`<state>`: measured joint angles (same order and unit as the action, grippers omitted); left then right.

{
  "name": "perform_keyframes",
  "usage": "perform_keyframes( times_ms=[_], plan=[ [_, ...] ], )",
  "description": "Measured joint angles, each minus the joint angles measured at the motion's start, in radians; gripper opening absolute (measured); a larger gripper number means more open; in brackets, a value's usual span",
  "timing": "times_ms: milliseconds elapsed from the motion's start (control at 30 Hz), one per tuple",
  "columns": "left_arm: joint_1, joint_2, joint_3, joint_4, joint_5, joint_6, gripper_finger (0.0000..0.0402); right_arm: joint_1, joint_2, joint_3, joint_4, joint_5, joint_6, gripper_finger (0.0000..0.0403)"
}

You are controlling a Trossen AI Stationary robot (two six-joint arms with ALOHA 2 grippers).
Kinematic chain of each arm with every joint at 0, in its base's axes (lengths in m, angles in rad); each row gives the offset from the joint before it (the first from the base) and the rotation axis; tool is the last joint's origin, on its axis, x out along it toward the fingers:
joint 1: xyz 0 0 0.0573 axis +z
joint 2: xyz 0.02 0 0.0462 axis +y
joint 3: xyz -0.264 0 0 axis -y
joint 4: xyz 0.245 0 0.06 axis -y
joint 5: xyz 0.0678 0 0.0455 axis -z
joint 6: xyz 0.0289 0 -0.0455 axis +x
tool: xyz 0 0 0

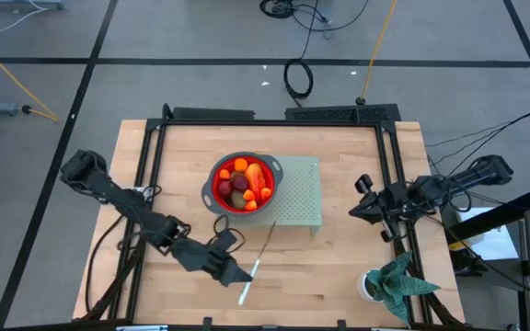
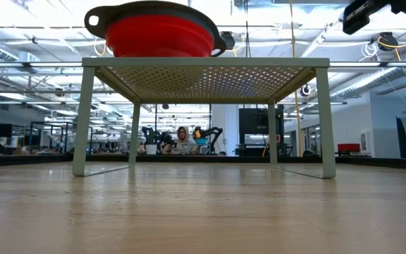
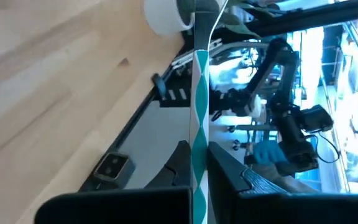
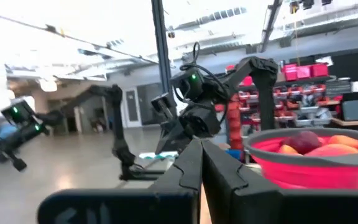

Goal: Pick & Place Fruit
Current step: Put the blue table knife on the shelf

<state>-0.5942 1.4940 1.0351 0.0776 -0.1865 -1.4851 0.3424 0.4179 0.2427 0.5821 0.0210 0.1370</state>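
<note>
The fruit (image 1: 244, 183) lies heaped in the red bowl (image 1: 220, 188), which sits on the green perforated stand (image 1: 304, 200) at the table's middle. My left claw (image 1: 239, 276) is clamped on the knife (image 1: 259, 262), well above the table just in front of that stand. My right claw (image 1: 357, 211) hangs pinched tight and empty, beside the stand's right edge.

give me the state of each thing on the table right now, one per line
fruit: piled inside the red bowl
red bowl: upright on the green rack, holding the fruit
green rack: standing on the table
knife: held at its handle end by the left gripper
left gripper: shut on the knife
right gripper: shut, empty, off to the rack's side
plant: upright in its white pot
</note>
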Motion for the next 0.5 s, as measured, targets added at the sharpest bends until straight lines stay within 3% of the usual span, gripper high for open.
perform_keyframes(
  times_ms=[233,500],
  plan=[
    [0.067,0.115,0.224,-0.191,0.032,0.112,0.0013,0.000,0.113,-0.001,0.163,-0.016,0.042,0.0000],
    [0.122,0.239,0.463,-0.385,0.026,0.204,0.0014,0.000,0.195,-0.001,0.233,-0.079,0.091,0.0000]
  ],
)
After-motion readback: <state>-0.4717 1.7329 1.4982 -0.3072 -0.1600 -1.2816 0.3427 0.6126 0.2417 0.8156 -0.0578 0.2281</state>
